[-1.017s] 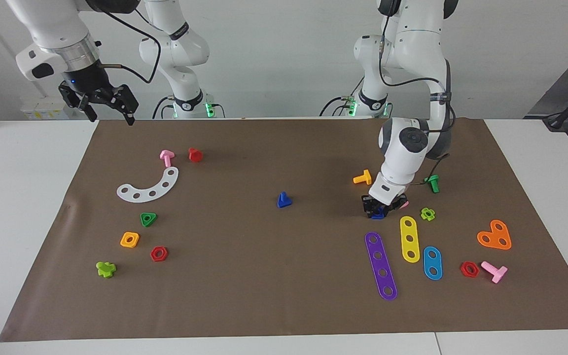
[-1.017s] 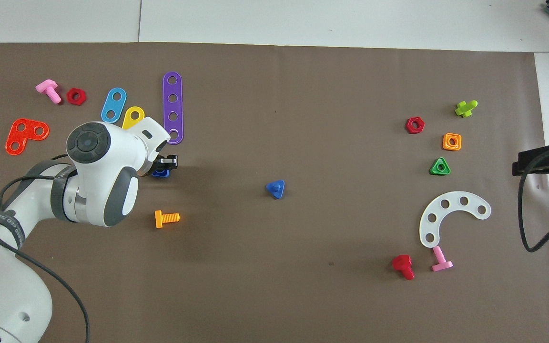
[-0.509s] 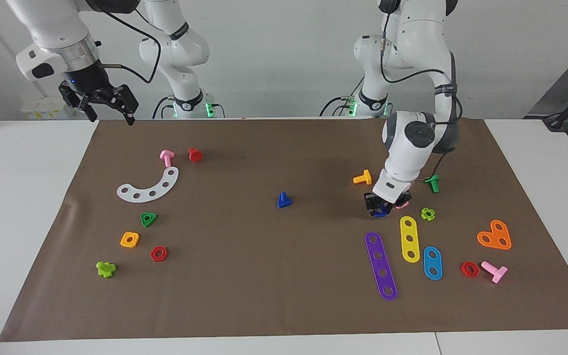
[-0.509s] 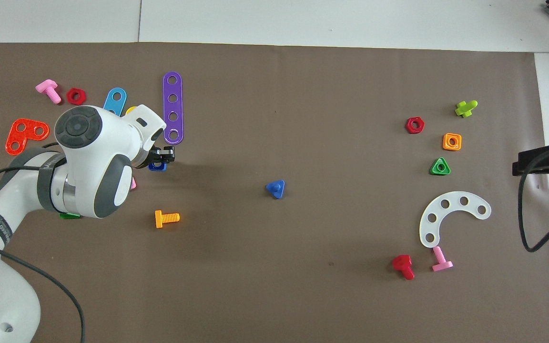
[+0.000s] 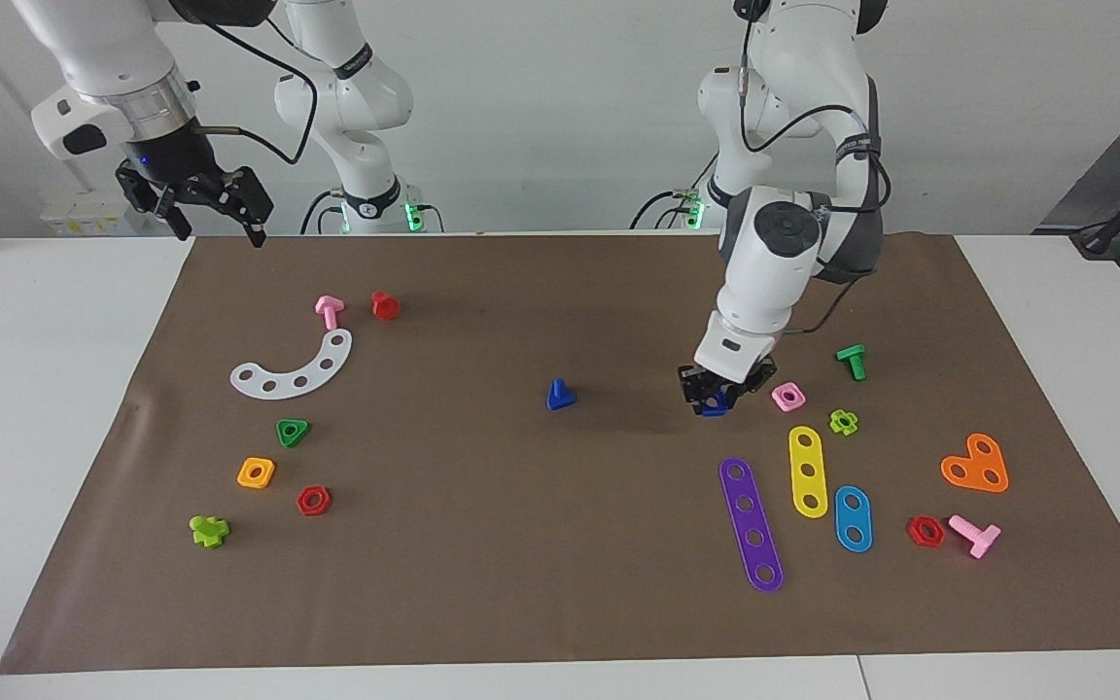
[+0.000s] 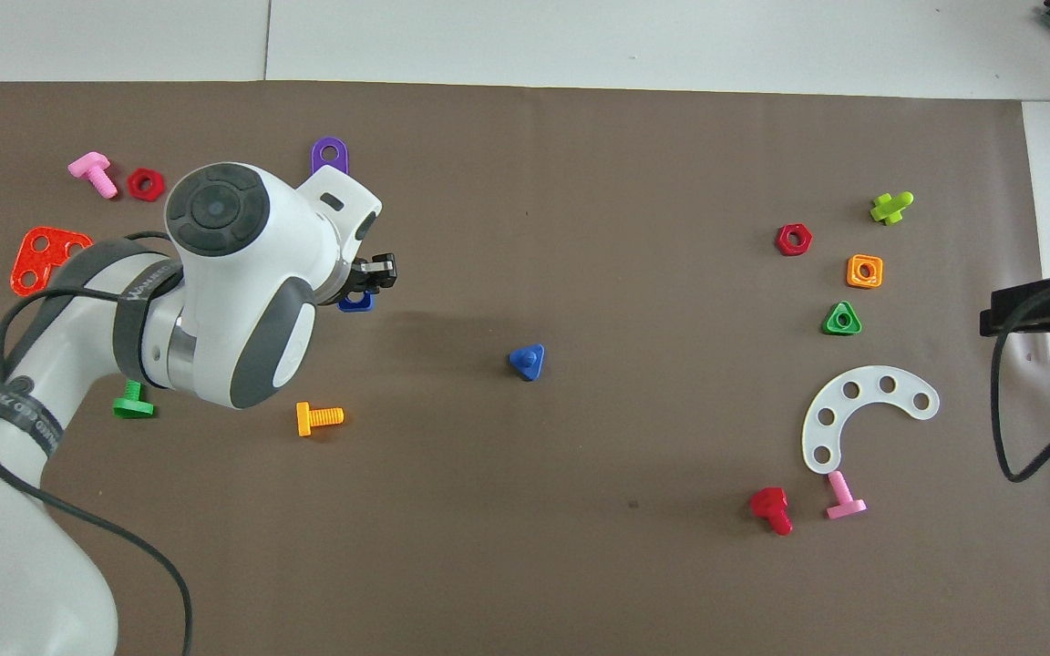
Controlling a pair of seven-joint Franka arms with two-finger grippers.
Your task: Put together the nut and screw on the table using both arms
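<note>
The left gripper hangs low over the mat with fingers clamped, seemingly on the nut between them, while the right gripper waits raised, fingers spread wide.

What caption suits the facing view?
Left gripper carries the blue nut above the mat; right gripper waits open.

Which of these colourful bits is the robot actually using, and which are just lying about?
In use:
- blue square nut, gripped by the left gripper above the mat
- blue screw, mid-mat
- right gripper, open, waiting over its end of the table

Lying about:
- pink square nut
- purple strip
- white curved strip
- orange square nut
</note>
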